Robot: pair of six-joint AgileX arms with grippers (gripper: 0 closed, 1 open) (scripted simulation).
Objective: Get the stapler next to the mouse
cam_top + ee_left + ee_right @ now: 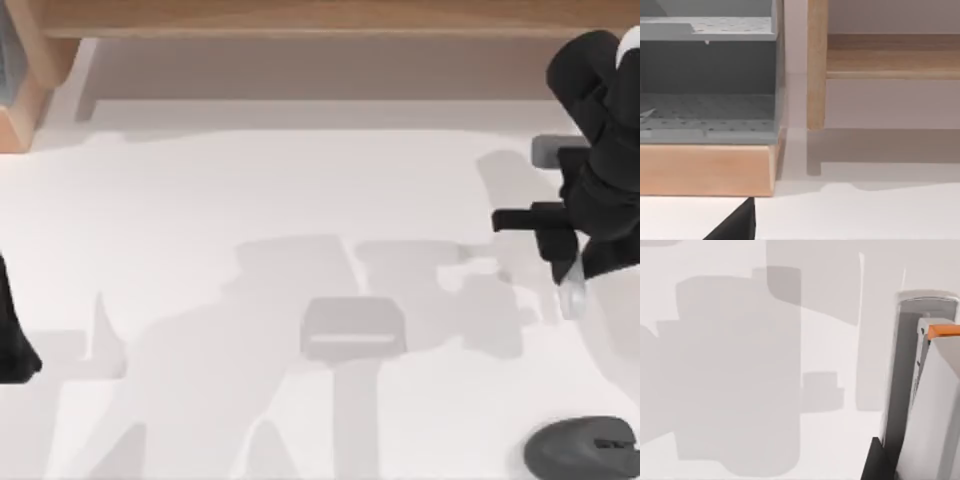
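**Holdings on the table, left to right: stapler aloft, mouse on the near right**

1. Left gripper. Parked at the left edge of the table, out of the way of the working side. I cannot tell whether it is open or closed. Its wrist camera faces a grey perforated rack on a wooden base at the far left.

2. Middle of the table. Bare white surface, carrying shadows and no objects.

3. Right gripper. Held above the right side of the table, towards the far half. I judge it closed on the stapler, which runs close along it in the right wrist view.

4. Stapler. Pale grey body with an orange detail at one end. It hangs below my right gripper, clear of the table by my reading. I am carrying it rather than sliding it, so nothing gets dragged into the mouse.

5. Mouse. Dark grey, lying at the near right edge. It is well apart from the stapler and nearer than it. My judgement is that the carry is under way and the set-down beside the mouse is not yet done.
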